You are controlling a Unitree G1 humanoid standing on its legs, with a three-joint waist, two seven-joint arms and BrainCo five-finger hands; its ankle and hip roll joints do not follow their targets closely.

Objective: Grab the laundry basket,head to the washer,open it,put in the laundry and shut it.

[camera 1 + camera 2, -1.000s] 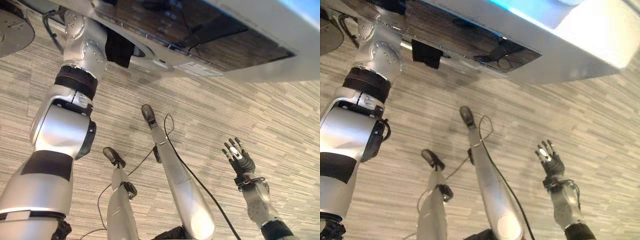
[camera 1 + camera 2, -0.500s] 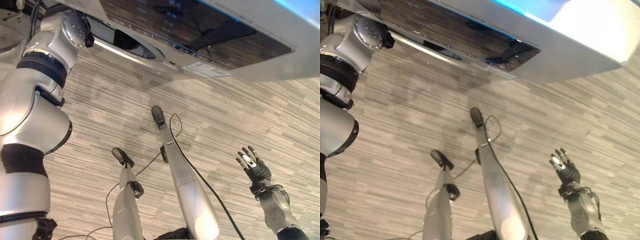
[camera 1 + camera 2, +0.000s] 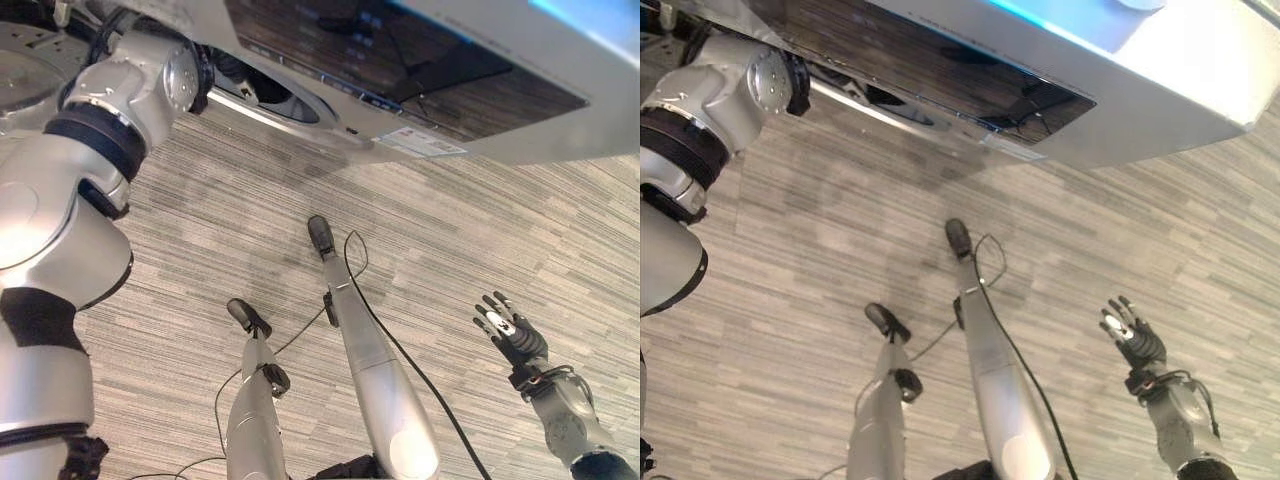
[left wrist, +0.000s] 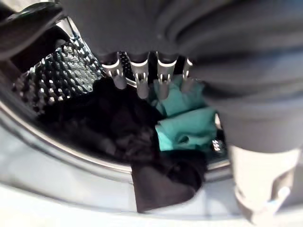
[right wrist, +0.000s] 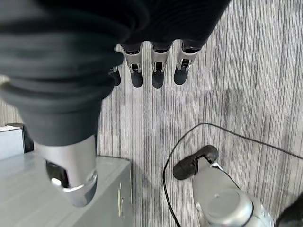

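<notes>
The washer point(image 3: 520, 110) stands in front of me with its round opening point(image 3: 270, 98) uncovered. My left arm point(image 3: 120, 130) reaches up into that opening. In the left wrist view my left hand point(image 4: 142, 82) hangs inside the drum point(image 4: 71, 71), fingers straight and the thumb apart, holding nothing. Under the fingers lie black laundry point(image 4: 118, 127) and a teal garment point(image 4: 184, 127). One black piece point(image 4: 165, 184) droops over the drum's front rim point(image 4: 71, 158). My right hand point(image 3: 512, 335) hovers open low on the right, away from the washer, above the floor.
Striped grey carpet point(image 3: 480, 240) covers the floor in front of the washer. A grey box-like cabinet point(image 5: 57, 198) shows in the right wrist view, beside the right hand.
The camera has shifted only slightly. My left arm has pushed further into the opening, and a dark cloth that hung at the opening a second ago has gone inside. The right hand has barely moved.
</notes>
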